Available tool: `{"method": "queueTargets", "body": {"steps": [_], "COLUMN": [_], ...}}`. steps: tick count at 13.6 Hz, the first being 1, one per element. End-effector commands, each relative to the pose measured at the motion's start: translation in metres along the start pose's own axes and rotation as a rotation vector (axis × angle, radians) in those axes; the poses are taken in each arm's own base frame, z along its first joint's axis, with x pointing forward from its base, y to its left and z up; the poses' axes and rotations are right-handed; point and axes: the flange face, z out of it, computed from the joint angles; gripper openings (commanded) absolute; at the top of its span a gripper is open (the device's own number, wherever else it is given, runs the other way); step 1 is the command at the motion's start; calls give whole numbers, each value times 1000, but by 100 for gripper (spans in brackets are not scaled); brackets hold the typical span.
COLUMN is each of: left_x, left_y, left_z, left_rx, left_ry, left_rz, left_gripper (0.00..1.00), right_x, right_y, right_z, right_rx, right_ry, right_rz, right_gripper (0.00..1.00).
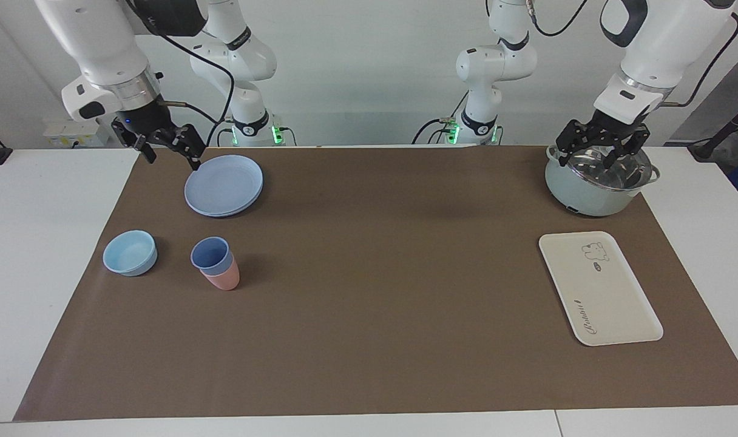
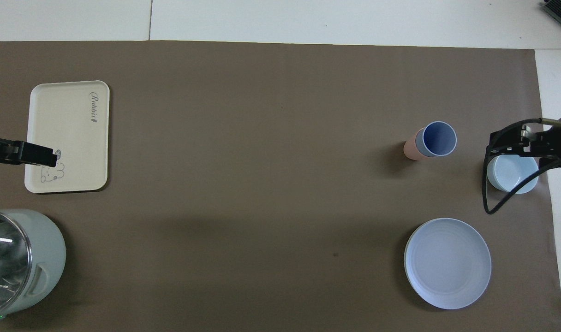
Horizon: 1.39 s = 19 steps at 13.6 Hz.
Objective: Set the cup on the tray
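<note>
The periwinkle-blue cup stands upright, nested inside a pink cup, toward the right arm's end of the mat. It also shows in the overhead view. The cream tray lies flat and bare toward the left arm's end; it also shows in the overhead view. My right gripper is open and empty, up in the air near the light-blue bowl, apart from the cup. My left gripper is open and empty over the tray, where the arm waits.
A round blue plate lies nearer to the robots than the cups. A light-blue bowl sits beside the cups, at the mat's edge. A pale green pot with a glass lid stands nearer to the robots than the tray.
</note>
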Motion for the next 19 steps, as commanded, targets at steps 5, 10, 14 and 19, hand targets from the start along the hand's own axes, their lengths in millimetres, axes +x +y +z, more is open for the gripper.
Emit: {"method": "queueTargets", "body": {"steps": [5, 10, 14, 19], "left_x": [-5, -5, -5, -5], "left_y": [-4, -3, -3, -3], "left_z": [1, 0, 0, 1], "left_rx": [15, 16, 16, 15], "left_ry": [3, 5, 6, 3], "left_rz": [8, 9, 9, 9], "left_gripper": [100, 100, 100, 100], "right_x": [45, 107, 120, 113], "right_y": [43, 84, 120, 124], "right_z": [34, 108, 165, 185], "right_rx": [246, 410, 503, 512], "right_ry": [-89, -143, -184, -206], "right_rz": [628, 1245, 1411, 1399], "right_gripper": [96, 94, 92, 95]}}
